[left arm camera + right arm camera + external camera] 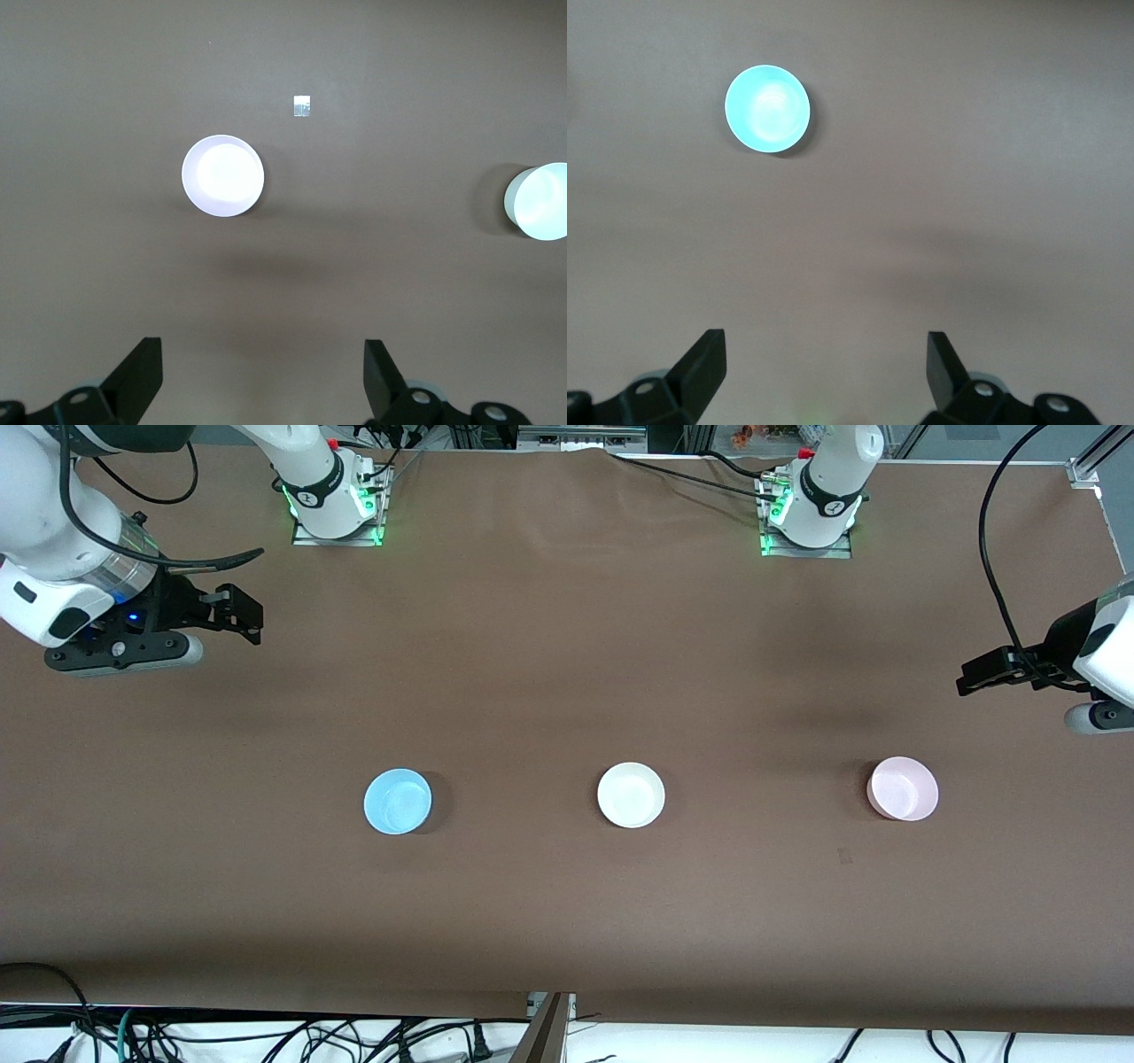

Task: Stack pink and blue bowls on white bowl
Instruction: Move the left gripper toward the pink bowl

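Both tools hang up in the air with nothing in them. Left tool is over the left arm's end of the brown counter, and its fingers are spread wide. Right tool is over the right arm's end, spread wide too.

Three small round bowls sit in a row, well apart. Blue bowl is toward the right arm's end. White bowl is in the middle. Pink bowl is toward the left arm's end. Each bowl is smooth, stands right way up and looks empty.
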Available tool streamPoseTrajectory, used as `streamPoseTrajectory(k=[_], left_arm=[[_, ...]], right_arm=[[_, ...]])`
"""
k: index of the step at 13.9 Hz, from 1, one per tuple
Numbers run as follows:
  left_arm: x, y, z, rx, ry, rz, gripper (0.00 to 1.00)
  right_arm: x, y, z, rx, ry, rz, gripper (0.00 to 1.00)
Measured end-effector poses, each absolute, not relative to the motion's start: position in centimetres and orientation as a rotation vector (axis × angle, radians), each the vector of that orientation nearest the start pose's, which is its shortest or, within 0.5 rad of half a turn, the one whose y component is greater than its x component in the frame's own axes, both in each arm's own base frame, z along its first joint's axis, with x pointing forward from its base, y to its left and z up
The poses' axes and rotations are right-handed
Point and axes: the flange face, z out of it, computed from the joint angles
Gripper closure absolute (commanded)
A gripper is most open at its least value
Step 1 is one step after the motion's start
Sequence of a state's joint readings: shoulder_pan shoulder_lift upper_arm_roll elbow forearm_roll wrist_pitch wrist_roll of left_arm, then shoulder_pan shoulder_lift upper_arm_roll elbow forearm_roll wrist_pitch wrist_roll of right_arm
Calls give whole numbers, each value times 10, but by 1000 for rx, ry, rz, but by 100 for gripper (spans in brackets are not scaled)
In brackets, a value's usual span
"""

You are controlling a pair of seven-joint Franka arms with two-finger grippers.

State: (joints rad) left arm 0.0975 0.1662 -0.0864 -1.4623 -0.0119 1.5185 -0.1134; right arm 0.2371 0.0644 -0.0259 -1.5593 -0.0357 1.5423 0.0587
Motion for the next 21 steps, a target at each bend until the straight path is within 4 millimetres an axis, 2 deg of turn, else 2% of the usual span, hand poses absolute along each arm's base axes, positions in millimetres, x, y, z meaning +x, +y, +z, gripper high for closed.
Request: streamPoseTrajectory(k=[8,11,13,15,17,19,21], left_arm=[[601,12,567,-3150,-204,198,0],[602,20,565,-3148,-225,202,0],[603,32,559,-3149,-233,219,0],[608,62,540,-3156,-229,259,0],[621,104,509,-3188,-205,235,0],[634,137,468,-3209,-166,185,0],[646,155,422,-3242,-146,179,0]], right_arm=[[558,112,591,-3178,-232,122,0],[558,112,591,-3178,-232,122,0],[558,113,591,-3175,-232,123,0],[558,114,591,-3160,-230,125,0],[558,115,591,-3148,-228,126,0],[558,115,592,-3146,-228,126,0],[558,115,592,-3146,-228,126,0]])
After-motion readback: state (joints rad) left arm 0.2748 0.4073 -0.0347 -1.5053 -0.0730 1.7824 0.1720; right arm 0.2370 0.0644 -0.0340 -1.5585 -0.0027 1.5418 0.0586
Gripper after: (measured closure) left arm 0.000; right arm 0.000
